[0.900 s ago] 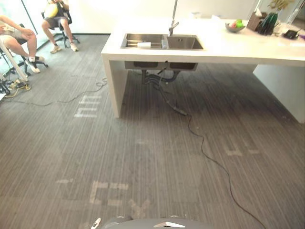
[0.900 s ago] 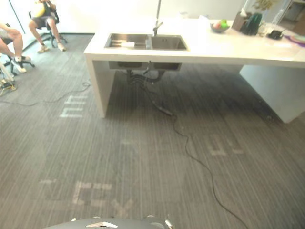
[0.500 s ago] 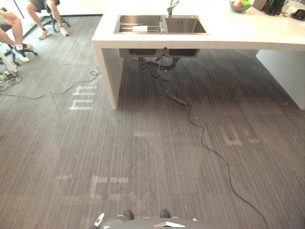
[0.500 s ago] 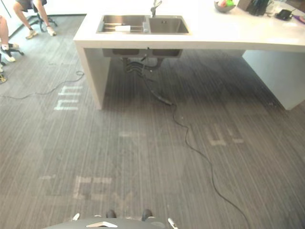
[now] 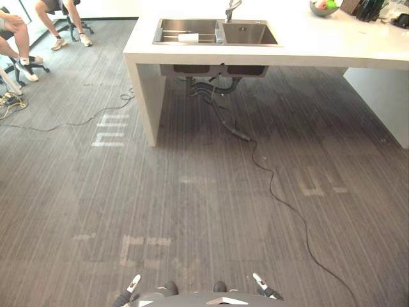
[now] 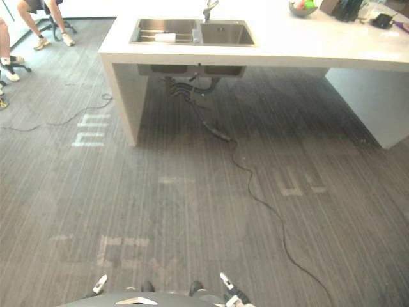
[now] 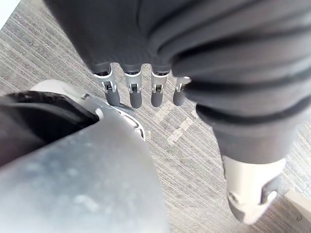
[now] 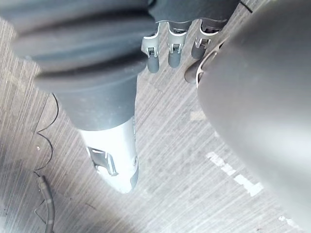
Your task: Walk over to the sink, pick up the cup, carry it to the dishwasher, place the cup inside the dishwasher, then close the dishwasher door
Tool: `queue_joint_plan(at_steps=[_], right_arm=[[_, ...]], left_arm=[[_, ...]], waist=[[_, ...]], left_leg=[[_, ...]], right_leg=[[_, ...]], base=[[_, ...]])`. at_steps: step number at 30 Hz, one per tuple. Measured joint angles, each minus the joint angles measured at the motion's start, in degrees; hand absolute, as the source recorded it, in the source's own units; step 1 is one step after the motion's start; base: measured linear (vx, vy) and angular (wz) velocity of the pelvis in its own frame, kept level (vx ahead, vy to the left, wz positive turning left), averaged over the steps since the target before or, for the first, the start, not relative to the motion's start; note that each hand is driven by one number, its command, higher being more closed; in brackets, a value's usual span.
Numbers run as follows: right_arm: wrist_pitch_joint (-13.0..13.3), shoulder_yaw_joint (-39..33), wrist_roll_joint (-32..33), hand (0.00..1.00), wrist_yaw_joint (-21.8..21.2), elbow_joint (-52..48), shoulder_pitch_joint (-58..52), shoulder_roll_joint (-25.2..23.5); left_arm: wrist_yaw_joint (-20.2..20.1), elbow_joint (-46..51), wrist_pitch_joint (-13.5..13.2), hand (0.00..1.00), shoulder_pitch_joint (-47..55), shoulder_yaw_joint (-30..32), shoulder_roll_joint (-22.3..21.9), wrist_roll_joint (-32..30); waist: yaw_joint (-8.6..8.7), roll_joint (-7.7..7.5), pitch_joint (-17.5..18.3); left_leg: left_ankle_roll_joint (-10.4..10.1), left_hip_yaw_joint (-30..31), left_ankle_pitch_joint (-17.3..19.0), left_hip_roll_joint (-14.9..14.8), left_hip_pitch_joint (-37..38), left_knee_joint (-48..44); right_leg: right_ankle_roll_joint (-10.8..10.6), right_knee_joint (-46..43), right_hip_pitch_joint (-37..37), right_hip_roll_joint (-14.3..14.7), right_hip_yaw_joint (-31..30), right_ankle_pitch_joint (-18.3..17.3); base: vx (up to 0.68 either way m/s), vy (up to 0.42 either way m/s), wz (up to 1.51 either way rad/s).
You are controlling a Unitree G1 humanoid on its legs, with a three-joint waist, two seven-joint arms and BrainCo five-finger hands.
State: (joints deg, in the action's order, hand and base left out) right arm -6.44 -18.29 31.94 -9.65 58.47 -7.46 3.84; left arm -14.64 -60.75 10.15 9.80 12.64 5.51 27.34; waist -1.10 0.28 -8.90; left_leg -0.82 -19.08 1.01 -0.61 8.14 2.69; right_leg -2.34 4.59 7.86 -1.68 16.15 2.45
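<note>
Both hands hang low, well short of the counter (image 5: pixel 307 50). The left hand (image 7: pixel 135 92) has its fingers loosely straight and side by side, thumb set apart, holding nothing; the right hand (image 8: pixel 174 48) is the same, relaxed and empty.

The cup (image 5: pixel 190 38) is far ahead of them across the carpet (image 5: pixel 192 192), a shade toward the left hand's side; it is a small white thing in the left basin of the sink (image 5: pixel 250 33), resting on what looks like a rack of bars.

From where I stand, the walk is the first risk. If it drifts off line, the left hand's side could meet the counter's end panel (image 5: pixel 144 96); if it stops too early, neither hand will reach over the rim. The second risk is the grasp; a cup on its side on bars would likely roll at a careless touch, and the faucet (image 5: pixel 231 9), just beyond it on the right hand's side, could catch a reaching hand.

The cup seems to lie on its side; its long axis runs crosswise to the hands' line of approach, along the counter's front edge; which end is the mouth I cannot tell from here.
</note>
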Motion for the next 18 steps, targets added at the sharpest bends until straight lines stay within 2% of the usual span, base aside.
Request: queue_joint_plan(at_steps=[5, 10, 18], right_arm=[[0.01, -0.49, -5.95, 0.0, -0.3, -0.18, -0.03, 0.19], [-0.69, -1.78, -5.78, 0.0, -0.22, -0.06, -0.19, 0.16], [-1.22, -5.12, -5.27, 0.0, -1.1, 1.41, -0.33, -0.33]], left_arm=[[-0.3, -0.4, 0.24, 0.0, 0.02, -0.04, 0.08, -0.1], [3.14, -0.51, 3.22, 0.0, -0.19, 0.25, 0.02, 1.05], [4.39, -0.85, 3.78, 0.0, -0.47, 3.0, -0.75, 0.62]], waist=[[0.07, -0.23, -0.2], [-0.26, -0.26, -0.42], [-0.56, -0.23, -0.37]], left_leg=[[0.15, -0.36, -0.15, 0.04, 0.33, 0.3], [0.39, -1.18, -0.11, 0.04, 0.34, 0.57], [1.79, -0.46, -0.77, 0.72, 1.02, 1.72]], right_leg=[[0.18, 0.38, 0.0, 0.01, -0.39, -0.43], [0.37, 0.38, -0.27, 0.03, -1.09, -0.52], [0.1, -0.08, 0.04, -0.27, 0.1, -0.65]], base=[[-0.07, -0.003, -0.05], [-0.02, 0.01, -0.06], [0.04, 0.02, 0.04]])
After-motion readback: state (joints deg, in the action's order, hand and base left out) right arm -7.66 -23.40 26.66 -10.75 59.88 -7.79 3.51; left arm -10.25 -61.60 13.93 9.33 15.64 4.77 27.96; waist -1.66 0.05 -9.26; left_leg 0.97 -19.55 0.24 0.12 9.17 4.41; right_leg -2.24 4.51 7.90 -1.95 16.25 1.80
